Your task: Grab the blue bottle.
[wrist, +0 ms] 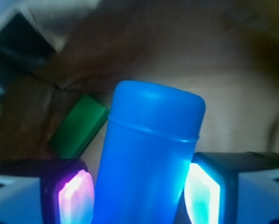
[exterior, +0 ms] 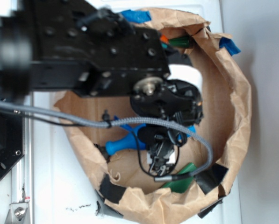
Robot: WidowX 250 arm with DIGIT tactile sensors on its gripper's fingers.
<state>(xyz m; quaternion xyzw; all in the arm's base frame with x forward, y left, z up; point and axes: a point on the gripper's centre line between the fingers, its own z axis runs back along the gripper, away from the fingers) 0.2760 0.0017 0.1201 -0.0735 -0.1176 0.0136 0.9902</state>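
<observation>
Inside the paper ring: your gripper (wrist: 141, 193) is holding the blue bottle (wrist: 146, 154).
Bottle: it is held off the brown paper floor (exterior: 214, 107), neck pointing toward the rim, green block (wrist: 77, 126) beside it.
Gripper: you are bracketing the body; both glowing pads (wrist: 202, 193) are sitting at its sides, contact made.
Progress: you have closed; lifting under way.

Bright-blue bottle (wrist: 146, 154), green block (wrist: 77, 126)
</observation>
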